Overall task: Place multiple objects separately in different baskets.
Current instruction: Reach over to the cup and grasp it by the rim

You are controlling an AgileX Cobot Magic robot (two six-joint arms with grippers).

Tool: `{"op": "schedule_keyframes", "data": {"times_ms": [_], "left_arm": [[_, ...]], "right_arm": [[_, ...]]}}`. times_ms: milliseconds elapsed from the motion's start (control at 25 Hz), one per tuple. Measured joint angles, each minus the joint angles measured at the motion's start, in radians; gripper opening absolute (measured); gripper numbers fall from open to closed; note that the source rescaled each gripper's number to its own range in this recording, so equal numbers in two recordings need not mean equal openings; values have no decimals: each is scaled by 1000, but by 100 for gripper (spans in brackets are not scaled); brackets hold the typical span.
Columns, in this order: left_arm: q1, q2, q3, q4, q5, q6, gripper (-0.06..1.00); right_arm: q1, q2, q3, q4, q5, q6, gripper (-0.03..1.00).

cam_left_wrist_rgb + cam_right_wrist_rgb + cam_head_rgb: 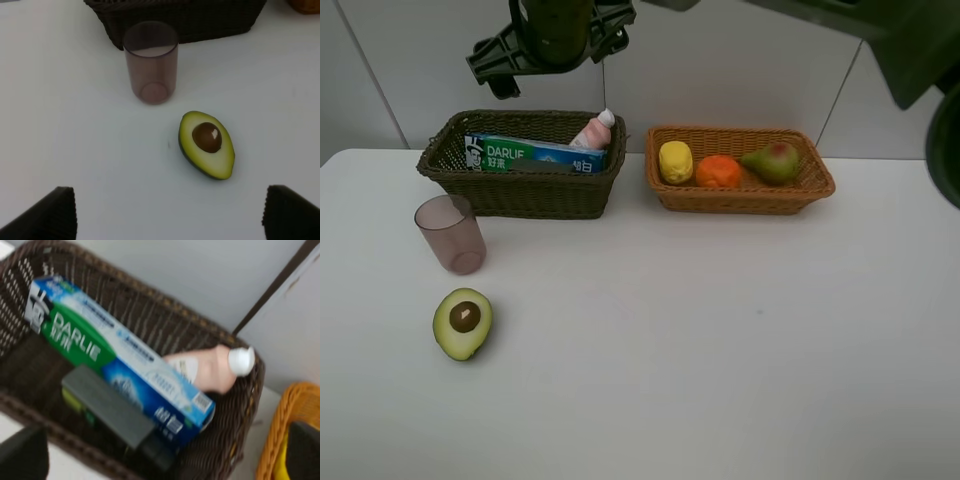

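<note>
Most of it looks sorted: the toothpaste box (535, 155), pink bottle (592, 132) and grey block (107, 412) lie in the dark basket (520, 195). The lemon (675, 162), orange (718, 172) and pear (772, 160) sit in the tan basket (740, 200). The cup (450, 233) and avocado half (463, 322) wait on the bench (720, 350). The left fingers (50, 215) and right fingers (22, 457) gape wide, empty.

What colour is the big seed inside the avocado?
Shiny dark brown. The seed shows best in the left wrist view.
</note>
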Motion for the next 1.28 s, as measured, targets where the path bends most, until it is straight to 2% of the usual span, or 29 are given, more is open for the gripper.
{"op": "schedule_keyframes", "data": {"times_ms": [240,760,960,1120,1280], "left_arm": [[0,0,0,0,0,0,98],[0,0,0,0,0,0,98],[0,0,0,0,0,0,98],[0,0,0,0,0,0,98],[0,0,0,0,0,0,98]], "right_arm": [[30,-1,0,46,78,0,100],[30,-122,0,44,253,-13,100],[30,-189,2,45,261,-74,100],[30,-289,90,46,261,-98,100],[30,-439,306,44,248,-78,100]]}}
